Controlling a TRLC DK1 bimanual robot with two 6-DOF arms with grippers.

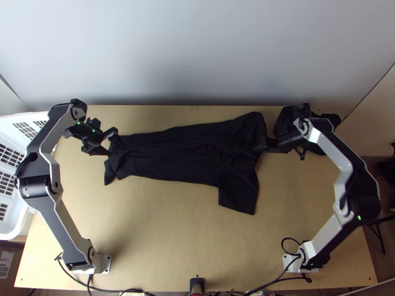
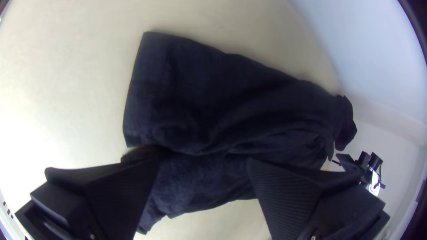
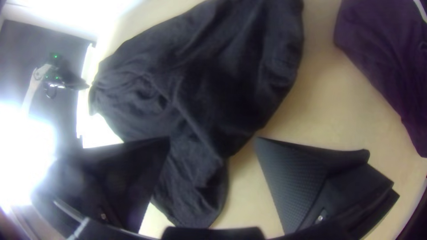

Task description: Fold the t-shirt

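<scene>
T-shirt (image 1: 173,153), black, lay long and narrow across the table (image 1: 163,237), a broad flap angling toward the near edge by its right end, faint reddish marks near the middle. The top view took in the white basket (image 1: 6,223) at the table's left; the right wrist view brought out purple cloth (image 3: 384,58) beside the shirt. Close up, the left wrist view showed a straight-edged panel above another layer; the right, soft, loose creases. Both the left gripper (image 1: 110,143) and right gripper (image 1: 258,146) stood wide open at opposite ends, holding nothing.
</scene>
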